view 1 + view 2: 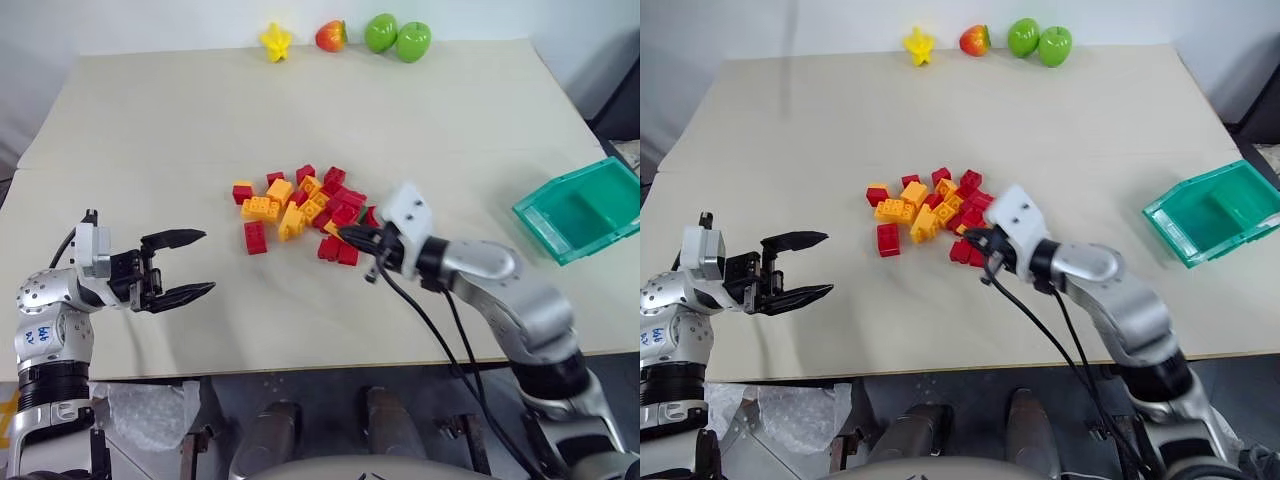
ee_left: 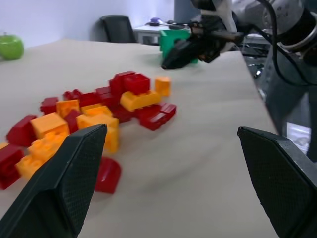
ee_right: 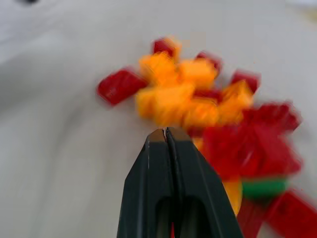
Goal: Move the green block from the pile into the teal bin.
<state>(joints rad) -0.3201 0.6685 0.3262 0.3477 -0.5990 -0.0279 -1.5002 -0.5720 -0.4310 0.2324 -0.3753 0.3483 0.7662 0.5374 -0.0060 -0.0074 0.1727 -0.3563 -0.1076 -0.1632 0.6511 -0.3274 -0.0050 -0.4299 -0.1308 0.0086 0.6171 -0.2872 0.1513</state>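
The pile (image 1: 300, 210) of small red and yellow-orange bricks lies in the middle of the table. In the right wrist view the green block (image 3: 265, 188) peeks out among red bricks just beside my fingers. My right gripper (image 1: 345, 233) is shut and holds nothing. Its tip hovers at the pile's near right edge and also shows in the wrist view as right gripper (image 3: 165, 133). My left gripper (image 1: 203, 262) is open and empty, left of the pile and pointing toward it. The teal bin (image 1: 560, 185) stands at the table's right edge, away from both grippers.
A yellow star fruit (image 1: 276, 41), a red apple (image 1: 331, 36) and two green apples (image 1: 381, 32) line the far edge. Black cables (image 1: 420, 320) hang from my right arm over the table's front edge. Bare tabletop lies between the pile and the bin.
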